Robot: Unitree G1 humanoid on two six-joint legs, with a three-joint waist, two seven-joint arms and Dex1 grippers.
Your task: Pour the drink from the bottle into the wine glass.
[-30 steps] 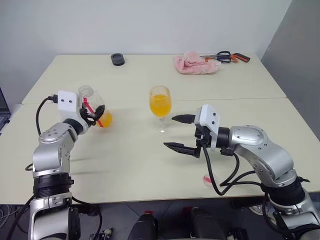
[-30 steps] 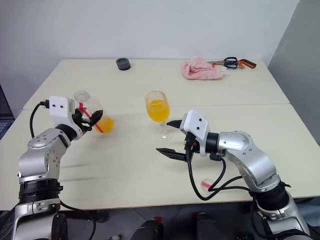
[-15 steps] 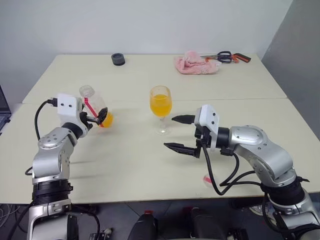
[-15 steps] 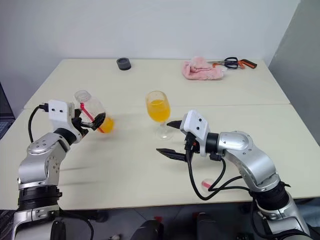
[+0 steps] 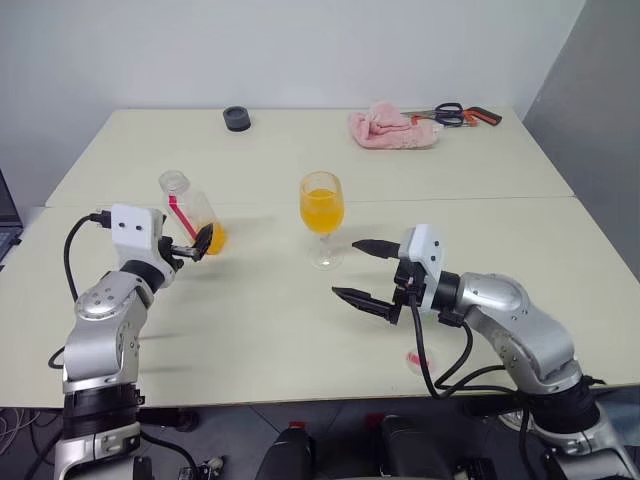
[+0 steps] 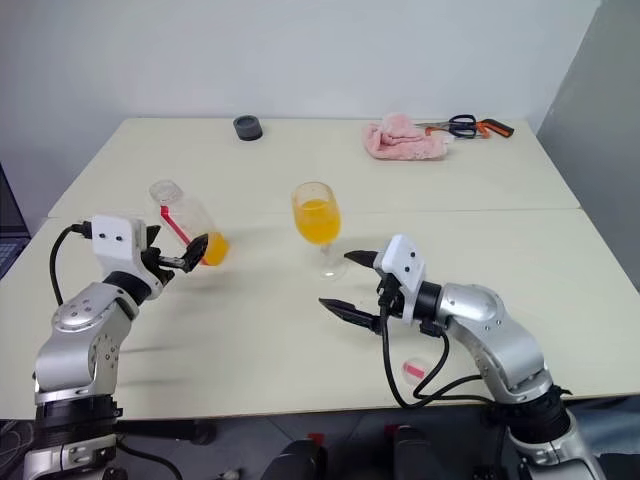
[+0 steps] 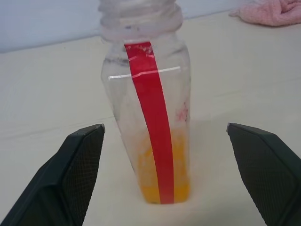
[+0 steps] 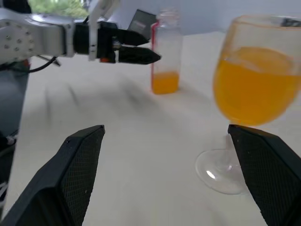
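1. Now the clear stemmed wine glass (image 5: 321, 217) stands upright at the middle of the pale cream worktop (image 5: 300, 330), its rounded bowl over half full of translucent orange-yellow drink (image 5: 321, 210).
2. To the robot's left of the wine glass, well apart from it, the small clear plastic bottle (image 5: 194, 213) with a red vertical label strip stands on the worktop, uncapped, with a little orange drink at its bottom.
3. Just beside the bottle on its near side, the left end effector (image 5: 196, 243) has its two black fingers spread wide; in the left wrist view the fingers flank the bottle without touching it.
4. Near the wine glass on its right and nearer side, the right end effector (image 5: 362, 271) is likewise spread wide, holding nothing, pointing toward the glass.
5. Beyond the wine glass, a black round cap (image 5: 235, 118) lies at the worktop's far edge.
6. Farther right along that edge lie a crumpled pink cloth (image 5: 390, 129) and scissors (image 5: 455, 113).
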